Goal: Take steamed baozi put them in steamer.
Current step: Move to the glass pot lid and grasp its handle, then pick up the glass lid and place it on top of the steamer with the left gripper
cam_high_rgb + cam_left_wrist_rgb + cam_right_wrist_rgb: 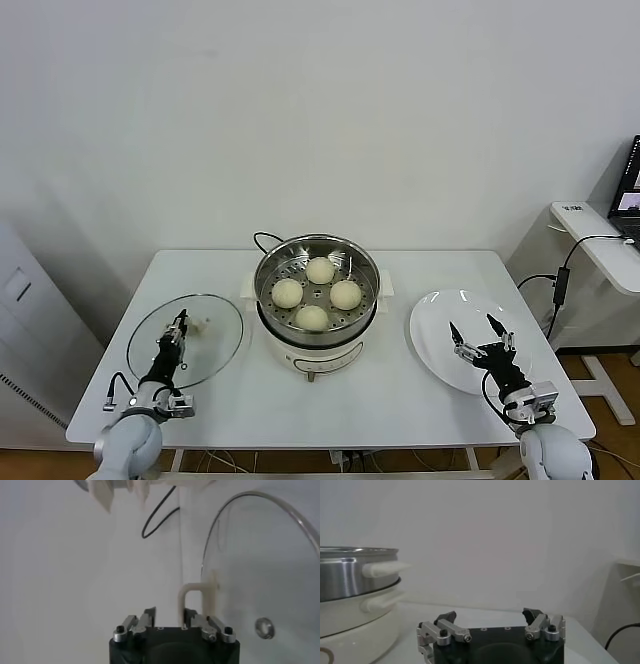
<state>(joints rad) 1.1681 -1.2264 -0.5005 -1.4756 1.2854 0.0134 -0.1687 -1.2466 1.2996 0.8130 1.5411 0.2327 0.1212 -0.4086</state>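
Observation:
Four cream-white steamed baozi lie inside the shiny steel steamer, which sits on its white pot base at the table's middle. The steamer also shows in the right wrist view. My left gripper hovers over the glass lid at the left. Its jaws stand a little apart with the lid's cream handle between them. My right gripper is wide open and empty above the white plate.
The round glass lid lies flat at the table's left. The white plate holds nothing. A black cord runs behind the steamer. A white side table with cables stands off the right edge.

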